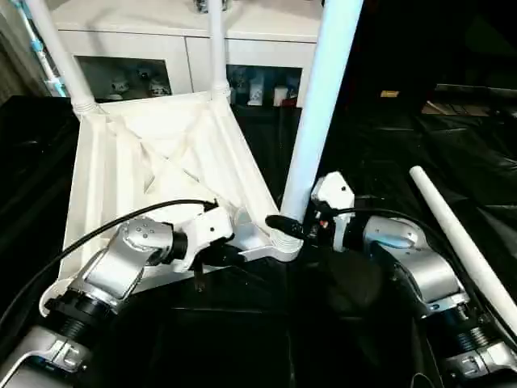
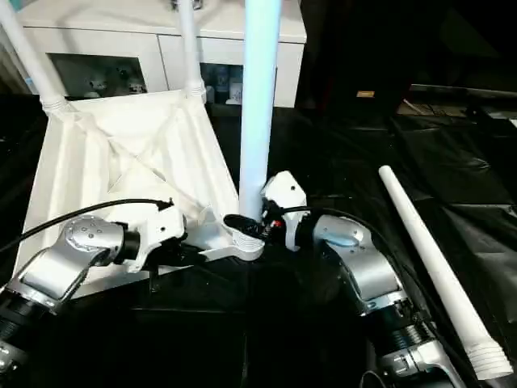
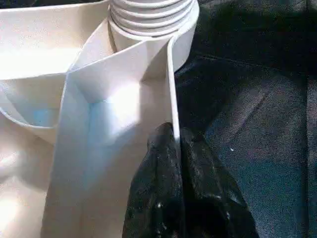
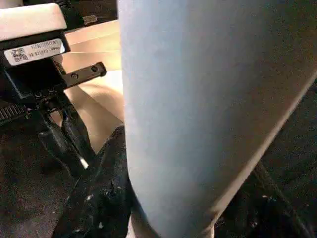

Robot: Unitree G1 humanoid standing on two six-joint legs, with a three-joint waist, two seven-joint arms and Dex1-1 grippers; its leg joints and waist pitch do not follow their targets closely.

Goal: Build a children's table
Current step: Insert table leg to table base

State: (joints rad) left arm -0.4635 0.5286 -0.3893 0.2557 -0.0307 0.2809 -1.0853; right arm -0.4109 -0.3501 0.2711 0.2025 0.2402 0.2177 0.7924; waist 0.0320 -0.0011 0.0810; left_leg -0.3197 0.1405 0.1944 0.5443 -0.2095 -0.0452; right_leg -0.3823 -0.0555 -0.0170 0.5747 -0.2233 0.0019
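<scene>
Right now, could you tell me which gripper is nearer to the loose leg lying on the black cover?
Right. The right gripper grips the upright leg at its socket, on the loose leg's side. The left gripper pinches the tabletop's rim, farther away.

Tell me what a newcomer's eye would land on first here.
The upturned white table top, ribbed side up on the black cover, with three legs standing in its corner sockets; the nearest leg rises tall at centre. The right gripper is closed around that leg's base, while the left gripper pinches the top's near rim. A fourth leg lies loose on the right.
</scene>
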